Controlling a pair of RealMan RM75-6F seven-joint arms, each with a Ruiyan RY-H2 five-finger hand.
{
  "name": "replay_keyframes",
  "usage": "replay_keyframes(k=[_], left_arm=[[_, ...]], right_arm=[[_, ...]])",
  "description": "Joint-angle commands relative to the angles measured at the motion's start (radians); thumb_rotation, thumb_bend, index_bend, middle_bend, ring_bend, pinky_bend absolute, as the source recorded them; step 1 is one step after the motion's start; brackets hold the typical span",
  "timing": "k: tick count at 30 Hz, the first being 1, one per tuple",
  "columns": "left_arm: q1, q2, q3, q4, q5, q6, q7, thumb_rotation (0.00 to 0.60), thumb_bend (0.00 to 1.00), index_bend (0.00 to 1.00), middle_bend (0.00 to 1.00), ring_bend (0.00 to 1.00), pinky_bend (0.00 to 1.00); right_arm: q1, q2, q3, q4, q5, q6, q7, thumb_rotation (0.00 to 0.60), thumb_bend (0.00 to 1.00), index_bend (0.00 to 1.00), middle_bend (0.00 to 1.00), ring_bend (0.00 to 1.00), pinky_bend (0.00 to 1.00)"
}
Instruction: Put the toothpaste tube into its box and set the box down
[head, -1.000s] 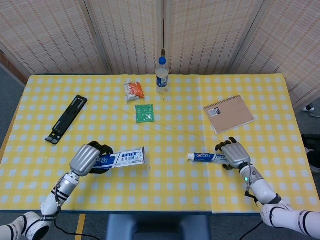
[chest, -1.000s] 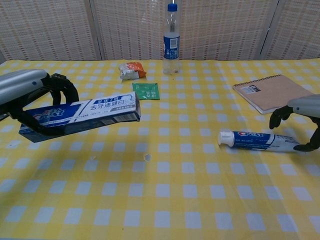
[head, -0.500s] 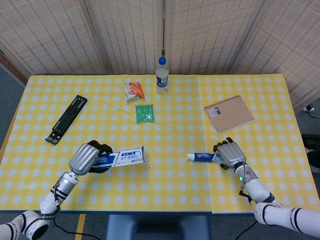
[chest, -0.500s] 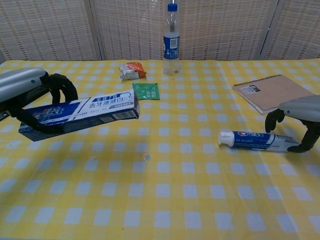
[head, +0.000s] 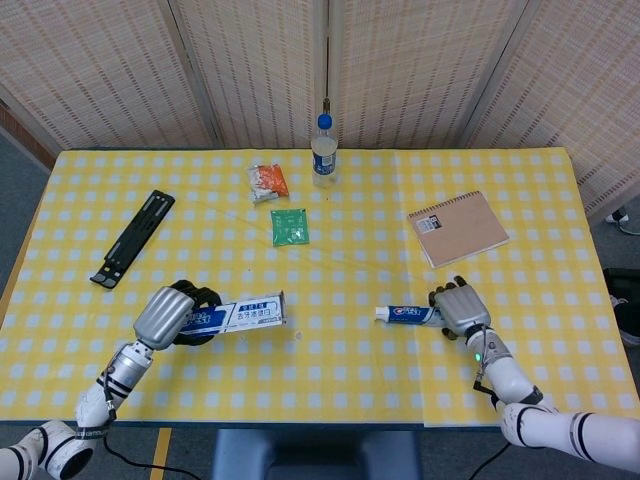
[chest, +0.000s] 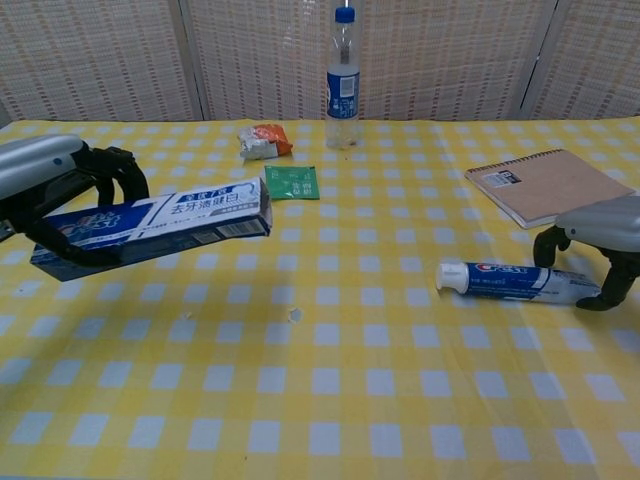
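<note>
- Head view: the left robot hand grips 1 end of the toothpaste box, fingers wrapped around it; the box's other end points toward the middle of the worktop.
- Head view: the right robot hand sits over the tail end of the toothpaste tube, which lies flat on the checked cloth with its white cap toward the box. Whether the fingers are clamped on the tube cannot be told here.
- Head view: further back lie a black stand, an orange snack packet, a green sachet, a water bottle and a spiral notebook.
- Chest view: the box is held clear above the cloth, roughly level, in the left robot hand.
- Chest view: the right robot hand arches over the tube, fingertips down on either side of its tail; the tube rests on the worktop. A firm grip cannot be confirmed.
</note>
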Motion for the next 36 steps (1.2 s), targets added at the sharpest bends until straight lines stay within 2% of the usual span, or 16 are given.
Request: replay_keyframes(k=[1,10,16,22,30,36], left_arm=[[0.000,0.000,0.001,0.006,0.001,-0.001,-0.004,0.600,0.21,0.46,0.52,0.54,0.39],[-0.001,0.000,0.002,0.024,0.000,-0.002,-0.023,0.600,0.21,0.46,0.52,0.53,0.39],[-0.001,-0.001,0.001,0.038,-0.005,-0.002,-0.038,0.600,0.21,0.46,0.52,0.53,0.39],[0.004,0.007,-0.001,0.042,-0.009,0.003,-0.048,0.600,0.21,0.46,0.52,0.53,0.39],[-0.005,0.014,-0.004,0.045,-0.013,-0.011,-0.071,0.600,0.21,0.46,0.52,0.53,0.39],[-0.020,0.008,0.001,0.076,-0.010,-0.038,-0.109,0.600,0.21,0.46,0.52,0.53,0.39]], right_arm=[[0.007,-0.015,0.000,0.012,0.006,0.008,-0.007,0.600,0.32,0.39,0.32,0.23,0.12],[0.014,-0.046,0.004,0.029,0.038,0.050,-0.032,0.600,0.32,0.50,0.41,0.32,0.20],[0.019,-0.075,0.007,0.048,0.060,0.075,-0.055,0.600,0.33,0.62,0.50,0.41,0.29],[0.008,-0.070,0.023,0.056,-0.014,0.097,-0.002,0.600,0.33,0.68,0.54,0.46,0.37],[-0.009,0.032,0.030,-0.008,-0.117,0.089,0.079,0.600,0.33,0.69,0.55,0.47,0.39],[0.001,0.155,0.036,-0.113,-0.196,0.063,0.116,0.600,0.33,0.69,0.55,0.47,0.40]])
